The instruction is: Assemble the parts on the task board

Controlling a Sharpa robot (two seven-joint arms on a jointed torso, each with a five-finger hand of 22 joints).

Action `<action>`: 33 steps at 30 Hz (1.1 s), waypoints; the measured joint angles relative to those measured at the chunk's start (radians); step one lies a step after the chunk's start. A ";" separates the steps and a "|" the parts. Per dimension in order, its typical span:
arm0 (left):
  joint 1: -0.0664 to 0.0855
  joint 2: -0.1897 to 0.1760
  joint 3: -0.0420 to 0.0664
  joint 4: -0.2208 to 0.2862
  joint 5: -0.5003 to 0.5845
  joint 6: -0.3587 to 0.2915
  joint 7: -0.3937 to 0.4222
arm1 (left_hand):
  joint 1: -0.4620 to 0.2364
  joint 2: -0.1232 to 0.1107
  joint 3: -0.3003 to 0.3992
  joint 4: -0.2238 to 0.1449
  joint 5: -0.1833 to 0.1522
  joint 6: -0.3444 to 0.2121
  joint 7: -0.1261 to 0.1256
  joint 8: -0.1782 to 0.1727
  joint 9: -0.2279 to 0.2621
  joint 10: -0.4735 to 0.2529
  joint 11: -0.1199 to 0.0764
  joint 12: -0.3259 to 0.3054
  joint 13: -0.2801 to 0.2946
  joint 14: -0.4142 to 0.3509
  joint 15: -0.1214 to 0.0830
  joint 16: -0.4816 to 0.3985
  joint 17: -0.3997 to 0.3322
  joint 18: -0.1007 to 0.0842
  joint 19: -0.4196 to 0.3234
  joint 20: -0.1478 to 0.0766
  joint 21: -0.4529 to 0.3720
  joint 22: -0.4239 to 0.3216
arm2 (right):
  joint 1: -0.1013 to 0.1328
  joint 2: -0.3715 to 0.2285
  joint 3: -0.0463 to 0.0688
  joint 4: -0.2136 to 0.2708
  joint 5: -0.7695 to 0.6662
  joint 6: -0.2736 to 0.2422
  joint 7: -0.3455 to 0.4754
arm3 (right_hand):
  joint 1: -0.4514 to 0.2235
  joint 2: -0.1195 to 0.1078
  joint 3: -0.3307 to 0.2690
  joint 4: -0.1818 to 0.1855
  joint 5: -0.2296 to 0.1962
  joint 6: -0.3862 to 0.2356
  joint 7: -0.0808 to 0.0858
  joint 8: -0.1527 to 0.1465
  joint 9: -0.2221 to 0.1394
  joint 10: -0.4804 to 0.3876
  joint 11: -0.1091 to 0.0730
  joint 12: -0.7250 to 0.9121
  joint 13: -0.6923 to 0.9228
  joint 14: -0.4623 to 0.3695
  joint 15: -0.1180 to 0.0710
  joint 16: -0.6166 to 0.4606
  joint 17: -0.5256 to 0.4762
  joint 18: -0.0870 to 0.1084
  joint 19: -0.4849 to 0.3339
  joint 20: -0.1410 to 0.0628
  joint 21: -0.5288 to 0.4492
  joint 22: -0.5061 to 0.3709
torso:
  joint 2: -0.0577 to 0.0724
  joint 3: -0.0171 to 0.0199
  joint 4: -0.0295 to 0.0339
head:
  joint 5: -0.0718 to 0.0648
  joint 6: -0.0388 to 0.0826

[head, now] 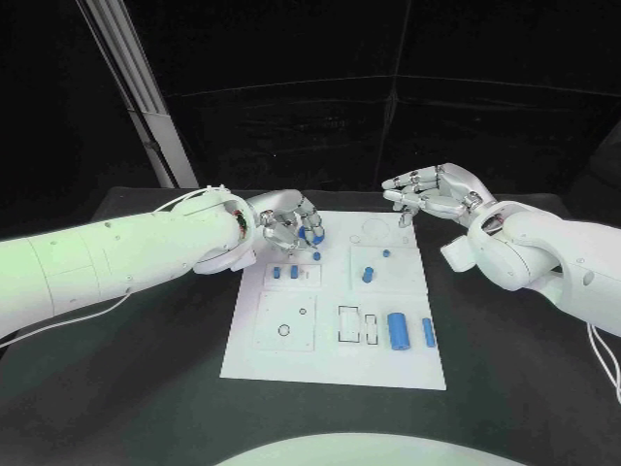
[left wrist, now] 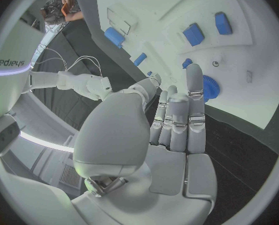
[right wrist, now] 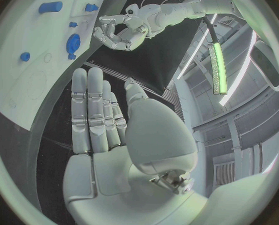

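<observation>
The white task board lies in the middle of the black table. A blue toothed wheel sits at the board's far left corner. My left hand hovers over that corner with nothing in it; its fingertips stand just beside the wheel. From the right wrist, the wheel lies on the board, apart from the left hand. My right hand hangs above the board's far right corner, fingers nearly straight and together, holding nothing.
Several small blue pegs and blocks stand mid-board. A blue cylinder and a bar lie near the right edge, beside a black-outlined slot. A metal post rises at the back left.
</observation>
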 measured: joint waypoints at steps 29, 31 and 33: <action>-0.007 0.166 -0.021 -0.177 -0.328 0.054 -0.019 | 0.000 -0.001 0.005 -0.056 0.000 0.137 -0.013 -0.144 -0.098 0.071 -0.003 -0.111 -0.163 0.144 -0.009 0.264 0.255 -0.032 0.199 -0.014 0.354 0.340 | 0.000 0.011 0.000 -0.003 0.000 0.000 0.000 | 0.000 0.000 0.000 0.000 0.000 0.000 0.000 0.000 0.000 0.000 0.000 0.000 0.000 0.000 0.000 0.000 0.001 0.000 0.000 0.000 0.001 0.000 | 0.000 0.0002 0.0003 | -0.006 -0.001; -0.009 0.171 -0.021 -0.183 -0.331 0.059 -0.021 | 0.002 0.001 0.005 -0.056 0.000 0.139 -0.014 -0.145 -0.099 0.072 -0.004 -0.112 -0.164 0.144 -0.009 0.264 0.252 -0.032 0.200 -0.014 0.354 0.345 | 0.000 0.012 0.000 -0.003 0.000 0.000 0.000 | 0.000 0.000 0.000 0.000 0.000 0.000 0.000 0.000 0.000 0.000 0.000 0.000 0.000 0.000 0.000 0.000 0.001 0.000 0.000 0.000 0.001 0.000 | 0.000 0.0004 0.0008 | -0.006 -0.001; -0.011 0.175 -0.021 -0.188 -0.334 0.067 -0.022 | -0.001 0.004 0.005 -0.056 0.000 0.139 -0.014 -0.145 -0.099 0.072 -0.004 -0.113 -0.166 0.144 -0.009 0.264 0.249 -0.032 0.201 -0.015 0.362 0.350 | 0.000 0.012 0.000 -0.003 0.000 0.000 0.000 | 0.000 0.000 0.000 0.000 0.000 0.000 0.000 0.000 0.000 0.000 0.000 0.000 0.000 0.000 0.000 0.000 0.001 0.000 0.000 0.000 0.001 0.000 | 0.000 0.0004 0.0009 | -0.006 -0.002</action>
